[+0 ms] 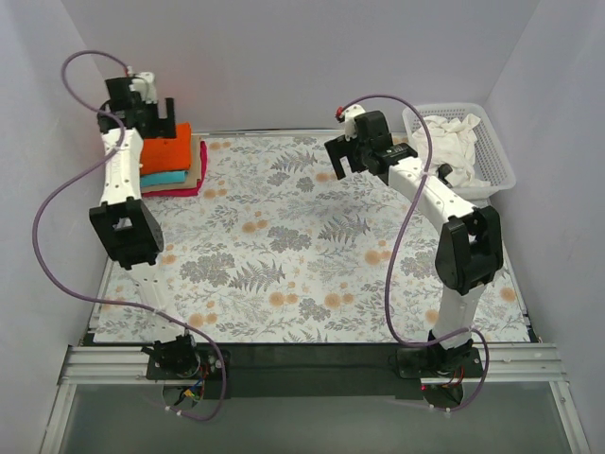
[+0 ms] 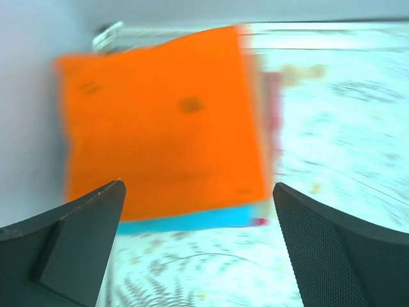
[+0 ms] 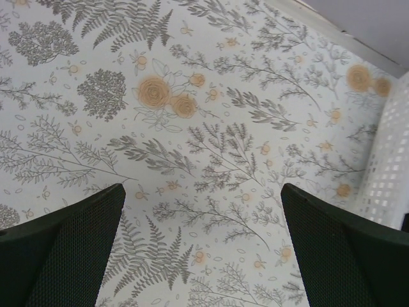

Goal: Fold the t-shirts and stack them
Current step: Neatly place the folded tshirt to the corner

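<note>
The white shirt (image 1: 452, 142) lies crumpled in the basket (image 1: 504, 175); the orange shirt (image 2: 166, 121) tops the stack at far left. The white one looks soft and limp: pinch a raised fold. The left end effector (image 2: 198, 184) and right end effector (image 3: 199, 187) are wide open, empty.

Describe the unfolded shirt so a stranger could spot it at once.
At the far right corner stands a white lattice basket. The white shirt lies crumpled inside it. The orange shirt, teal shirt and crimson shirt are folded flat in a stack at far left.
</note>
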You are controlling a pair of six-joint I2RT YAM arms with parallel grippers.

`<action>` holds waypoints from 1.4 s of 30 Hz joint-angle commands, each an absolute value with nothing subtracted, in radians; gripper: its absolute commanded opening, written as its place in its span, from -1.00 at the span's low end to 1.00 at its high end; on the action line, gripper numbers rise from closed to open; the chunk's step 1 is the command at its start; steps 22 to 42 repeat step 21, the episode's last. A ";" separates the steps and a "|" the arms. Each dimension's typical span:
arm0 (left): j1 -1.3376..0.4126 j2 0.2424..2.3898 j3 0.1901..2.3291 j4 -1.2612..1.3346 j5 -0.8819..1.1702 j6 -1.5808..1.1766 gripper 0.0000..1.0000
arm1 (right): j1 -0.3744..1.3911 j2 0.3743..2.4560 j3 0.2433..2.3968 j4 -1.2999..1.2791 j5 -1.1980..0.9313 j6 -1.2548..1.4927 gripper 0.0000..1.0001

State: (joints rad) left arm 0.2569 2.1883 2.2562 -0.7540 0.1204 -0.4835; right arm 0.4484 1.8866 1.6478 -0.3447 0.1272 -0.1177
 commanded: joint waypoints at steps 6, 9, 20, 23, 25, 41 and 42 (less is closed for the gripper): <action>-0.139 2.016 2.060 -0.784 0.254 -0.380 0.90 | 0.382 1.701 1.622 -0.459 0.143 -0.170 0.97; -0.192 2.013 1.998 -0.813 0.349 -0.461 0.92 | 0.348 1.648 1.565 -0.491 0.109 -0.183 0.97; -0.212 1.858 1.643 -0.655 0.293 -0.719 0.95 | 0.305 1.424 1.307 -0.502 -0.058 -0.198 0.97; -0.212 1.852 1.644 -0.660 0.288 -0.732 0.96 | 0.305 1.407 1.292 -0.483 -0.058 -0.196 0.97; -0.212 1.852 1.644 -0.660 0.288 -0.732 0.96 | 0.305 1.407 1.292 -0.483 -0.058 -0.196 0.97; -0.212 1.852 1.644 -0.660 0.288 -0.732 0.96 | 0.305 1.407 1.292 -0.483 -0.058 -0.196 0.97; -0.212 1.852 1.644 -0.660 0.288 -0.732 0.96 | 0.305 1.407 1.292 -0.483 -0.058 -0.196 0.97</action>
